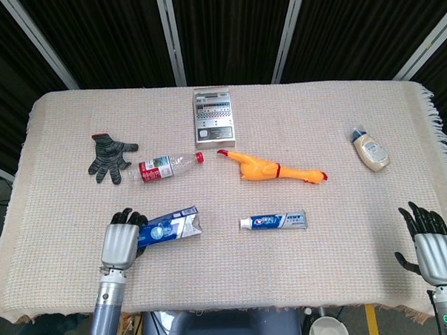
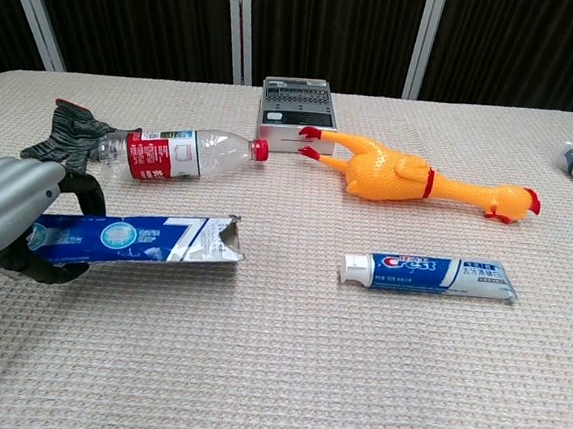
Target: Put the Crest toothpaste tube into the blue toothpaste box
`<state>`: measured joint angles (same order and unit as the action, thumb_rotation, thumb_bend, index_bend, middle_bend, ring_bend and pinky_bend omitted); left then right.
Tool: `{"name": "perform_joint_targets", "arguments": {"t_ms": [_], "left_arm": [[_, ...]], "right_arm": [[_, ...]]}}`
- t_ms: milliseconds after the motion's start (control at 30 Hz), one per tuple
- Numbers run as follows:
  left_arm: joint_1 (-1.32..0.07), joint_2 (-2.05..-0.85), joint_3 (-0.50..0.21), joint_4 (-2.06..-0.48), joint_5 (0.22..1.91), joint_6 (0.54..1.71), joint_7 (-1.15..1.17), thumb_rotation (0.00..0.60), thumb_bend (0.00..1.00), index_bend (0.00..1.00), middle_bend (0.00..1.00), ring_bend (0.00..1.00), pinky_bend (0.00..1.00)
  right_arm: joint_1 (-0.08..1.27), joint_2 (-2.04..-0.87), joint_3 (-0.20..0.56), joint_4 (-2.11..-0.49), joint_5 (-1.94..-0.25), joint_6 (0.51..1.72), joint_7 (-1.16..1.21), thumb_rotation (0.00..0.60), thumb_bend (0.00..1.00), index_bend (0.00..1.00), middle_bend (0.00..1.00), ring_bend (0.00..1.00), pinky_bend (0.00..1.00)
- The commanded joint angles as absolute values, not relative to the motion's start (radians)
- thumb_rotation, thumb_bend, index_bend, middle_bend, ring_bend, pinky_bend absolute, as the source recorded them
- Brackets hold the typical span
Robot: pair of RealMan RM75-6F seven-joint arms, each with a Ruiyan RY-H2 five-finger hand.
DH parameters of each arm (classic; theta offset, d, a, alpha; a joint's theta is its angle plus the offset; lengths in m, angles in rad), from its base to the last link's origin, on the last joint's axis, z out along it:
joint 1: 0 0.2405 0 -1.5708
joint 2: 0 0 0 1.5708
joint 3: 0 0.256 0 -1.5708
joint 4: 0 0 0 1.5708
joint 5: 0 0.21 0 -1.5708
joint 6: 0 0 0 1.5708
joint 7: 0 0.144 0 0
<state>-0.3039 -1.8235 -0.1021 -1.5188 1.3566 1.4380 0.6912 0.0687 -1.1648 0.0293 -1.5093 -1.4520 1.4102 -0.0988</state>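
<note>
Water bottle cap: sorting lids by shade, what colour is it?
Red; the water bottle cap shows best in the chest view.

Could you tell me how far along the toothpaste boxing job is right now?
Early stage. Done: the left hand grips the blue toothpaste box, its open end toward the tube. Left: the Crest toothpaste tube lies untouched on the cloth, and the right hand is empty at the table edge.

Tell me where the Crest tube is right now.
The Crest tube lies flat on the cloth near the front centre, just in front of the rubber chicken and right of the blue box that the left hand holds.
</note>
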Motion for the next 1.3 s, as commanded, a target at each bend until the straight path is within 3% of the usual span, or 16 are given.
{"name": "perform_joint_targets", "arguments": {"t_ms": [33, 400, 733, 833, 1000, 1300], "left_arm": [[-0.296, -1.791, -0.117, -1.591, 1.363, 1.446, 0.621, 0.6, 0.33, 0.41, 0.36, 0.23, 0.27], [-0.272, -1.619, -0.15, -1.863, 1.373, 1.426, 0.324, 0.6, 0.34, 0.45, 0.39, 0.23, 0.27], [-0.266, -1.414, -0.215, -2.092, 1.292, 1.405, 0.273, 0.6, 0.37, 0.47, 0.42, 0.25, 0.27], [-0.268, -1.37, -0.248, -2.148, 1.242, 1.396, 0.24, 0.6, 0.37, 0.46, 0.43, 0.33, 0.32], [-0.284, -1.33, -0.276, -2.174, 1.214, 1.398, 0.264, 0.6, 0.37, 0.45, 0.43, 0.39, 0.36], [-0.321, -1.337, -0.298, -2.218, 1.183, 1.418, 0.331, 0.6, 0.39, 0.48, 0.47, 0.39, 0.38]], "right_arm": [[0.069, -1.166, 0.03, -1.509, -1.454, 1.412, -0.1, 0.6, 0.24, 0.11, 0.04, 0.1, 0.1], [0.083, -1.205, 0.058, -1.521, -1.489, 1.463, -0.156, 0.6, 0.24, 0.13, 0.06, 0.12, 0.1], [0.157, -1.246, 0.095, -1.661, -1.557, 1.456, -0.311, 0.6, 0.24, 0.16, 0.1, 0.15, 0.1], [0.189, -1.267, 0.107, -1.715, -1.567, 1.431, -0.394, 0.6, 0.24, 0.16, 0.1, 0.15, 0.1], [0.239, -1.305, 0.126, -1.776, -1.548, 1.373, -0.518, 0.6, 0.24, 0.16, 0.1, 0.16, 0.1], [0.318, -1.41, 0.151, -1.782, -1.458, 1.275, -0.656, 0.6, 0.24, 0.16, 0.1, 0.16, 0.1]]}}
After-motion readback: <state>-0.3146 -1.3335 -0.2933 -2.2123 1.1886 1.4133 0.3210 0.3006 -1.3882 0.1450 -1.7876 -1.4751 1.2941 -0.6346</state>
